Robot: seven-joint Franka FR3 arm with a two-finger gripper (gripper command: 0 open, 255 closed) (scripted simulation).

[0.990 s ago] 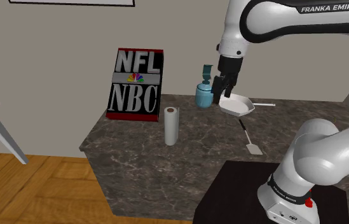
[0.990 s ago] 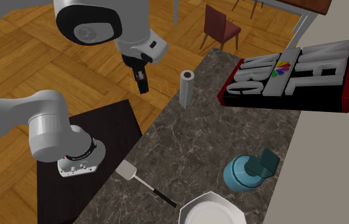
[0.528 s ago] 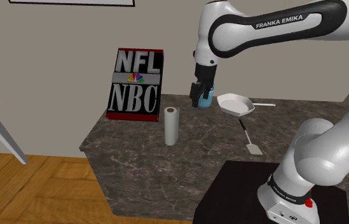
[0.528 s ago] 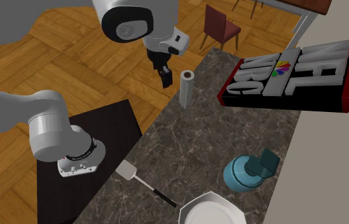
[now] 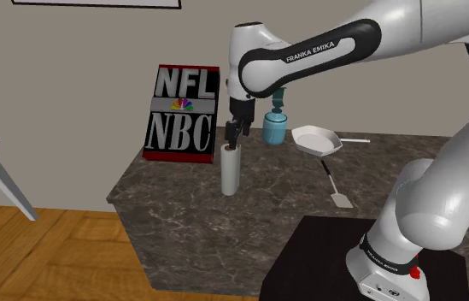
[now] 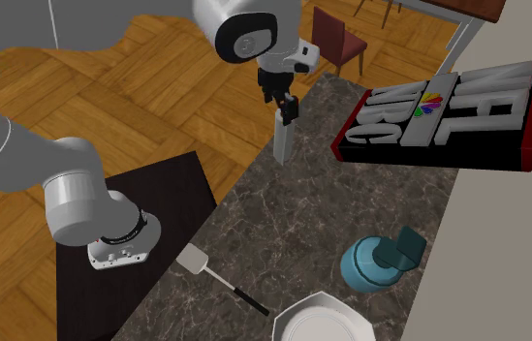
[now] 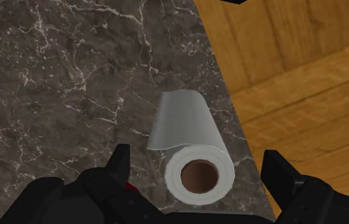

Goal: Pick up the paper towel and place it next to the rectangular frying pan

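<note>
At the middle of the shoulder view, we see the gripper (image 5: 232, 137) hanging just above the paper towel (image 5: 231, 171), a white roll that stands upright on the dark marbled counter (image 5: 172, 192). Behind the roll, toward the frame's upper left, a black and red sign (image 5: 181, 113) reading NFL and NBC leans at the wall. To the right of the roll, well apart from it, lie a blue soap dispenser (image 5: 274, 128), the white frying pan (image 5: 316, 141) and a spatula (image 5: 336, 186).

Looking along the hand in the wrist view, we find the fingers (image 7: 121, 167) spread wide, with the roll's brown hollow core between them and neither finger touching the paper. The roll (image 7: 192, 153) stands close to the counter's edge, and a wooden floor (image 7: 294, 76) shows beyond it.

From the second exterior view, the gripper (image 6: 286, 105) points down at the roll's top in the upper middle, the roll (image 6: 282, 145) sits near the counter's edge, and the pan (image 6: 324, 320) lies at the bottom edge, far from it. The dispenser (image 6: 375, 262) stands just above the pan.
</note>
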